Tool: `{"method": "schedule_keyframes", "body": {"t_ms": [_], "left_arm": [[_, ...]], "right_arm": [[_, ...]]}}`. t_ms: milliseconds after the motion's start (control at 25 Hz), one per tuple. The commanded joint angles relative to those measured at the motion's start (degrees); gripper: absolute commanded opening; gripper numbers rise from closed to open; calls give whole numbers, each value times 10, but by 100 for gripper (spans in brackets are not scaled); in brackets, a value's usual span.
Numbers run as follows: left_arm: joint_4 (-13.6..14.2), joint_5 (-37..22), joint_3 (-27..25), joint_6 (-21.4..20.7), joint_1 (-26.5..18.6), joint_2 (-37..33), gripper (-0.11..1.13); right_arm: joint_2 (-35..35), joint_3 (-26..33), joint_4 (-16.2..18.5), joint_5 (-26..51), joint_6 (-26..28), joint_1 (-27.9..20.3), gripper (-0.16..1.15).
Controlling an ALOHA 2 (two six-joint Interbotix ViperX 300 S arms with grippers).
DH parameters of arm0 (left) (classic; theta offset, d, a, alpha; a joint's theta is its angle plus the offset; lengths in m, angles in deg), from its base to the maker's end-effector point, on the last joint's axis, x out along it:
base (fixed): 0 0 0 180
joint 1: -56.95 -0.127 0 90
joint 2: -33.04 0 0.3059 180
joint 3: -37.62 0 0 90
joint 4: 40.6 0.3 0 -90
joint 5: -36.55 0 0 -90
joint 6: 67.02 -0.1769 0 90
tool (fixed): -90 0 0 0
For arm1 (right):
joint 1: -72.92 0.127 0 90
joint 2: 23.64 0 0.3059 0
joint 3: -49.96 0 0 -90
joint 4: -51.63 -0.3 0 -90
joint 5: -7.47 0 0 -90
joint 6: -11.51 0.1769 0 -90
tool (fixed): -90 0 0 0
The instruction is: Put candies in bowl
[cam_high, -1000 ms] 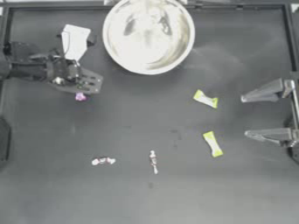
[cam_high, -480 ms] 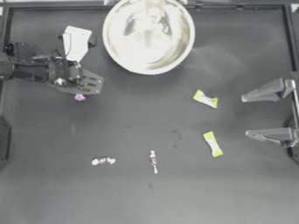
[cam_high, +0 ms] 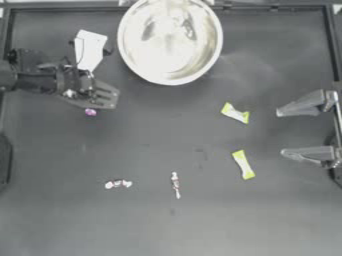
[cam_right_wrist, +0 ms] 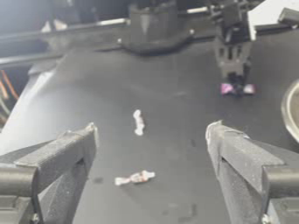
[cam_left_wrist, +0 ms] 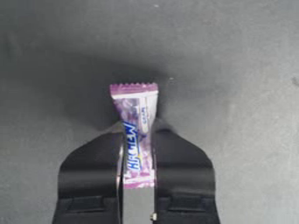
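Left gripper [cam_left_wrist: 137,144]: closed on purple-and-white candy [cam_left_wrist: 135,131], long axis in line with the jaws, about half the wrapper sticking out past the tips. Writing along wrapper: blue letters, apparently "HI-CHEW"; smaller print unreadable. In top view, same candy [cam_high: 90,112] seen as small purple spot at the tip of the left gripper [cam_high: 100,97], upper left of table [cam_high: 80,220].

Bowl [cam_high: 169,40]: large, silver, glossy, at top centre; to the right of the left gripper and farther back, near. No candy visible inside.

Right gripper [cam_high: 310,130]: jaws wide apart, holding nothing, parked at right edge.

Loose candies on table: yellow-green candy [cam_high: 235,113] and second yellow-green candy [cam_high: 243,164], both nearer the right gripper; white candy with red marks [cam_high: 118,184] and thin white candy [cam_high: 176,184], toward front centre, well apart from the bowl.

Likely next: carry of held candy rightward and back over bowl rim, then release.
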Motion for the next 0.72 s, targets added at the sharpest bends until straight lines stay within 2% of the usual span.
{"method": "schedule_keyframes", "body": {"t_ms": [40, 200, 400, 600, 720], "left_arm": [[3, -4, 22, -5, 8, -54, 37], [4, -5, 46, -27, 13, -93, 37], [11, 5, 89, -77, 20, -122, 36], [16, 50, 137, -140, 17, -108, 35], [25, 97, 157, -179, 4, -90, 35]], "right_arm": [[-2, 8, -4, -2, 0, 1, 101], [-3, 8, -4, -2, 0, 1, 101], [-3, 8, -8, -1, 1, 1, 101], [-7, 9, -11, -1, 1, 1, 101], [-7, 10, -12, 0, 1, 1, 101]]}}
